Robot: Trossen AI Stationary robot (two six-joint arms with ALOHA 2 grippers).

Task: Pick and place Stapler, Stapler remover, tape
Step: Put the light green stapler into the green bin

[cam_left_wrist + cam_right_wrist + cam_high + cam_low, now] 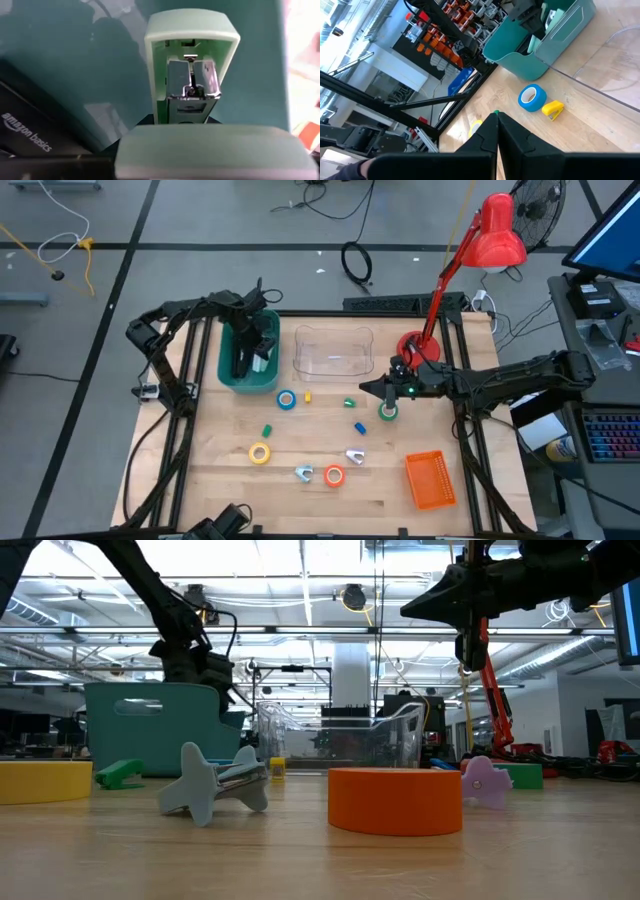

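Observation:
My left gripper (250, 352) reaches down into the teal bin (232, 378) and is shut on a pale green stapler (192, 70). My right gripper (368, 388) hovers shut and empty above the table, next to the green tape (388, 412), which lies flat. The blue tape (287, 399), yellow tape (260, 452) and orange tape (334, 476) also lie flat on the wood. A grey stapler remover (304, 472) and a pale one (355, 456) rest near the orange roll. Small yellow (308, 395), green (349, 402) and blue (359, 427) staplers are scattered around. My left gripper holds the pale green stapler from above, pointing down into the teal bin (60, 60). The stapler is swung open, with its metal magazine (192, 82) showing. Its near part (210, 150) covers my fingers, so the place of contact is hidden.
A clear plastic tub (333, 350) stands beside the teal bin, with an orange basket (430, 480) near the table's near right corner. A red desk lamp (495, 235) rises from the far right. A black stapler (30, 135) lies in the bin. Free wood remains between the scattered items.

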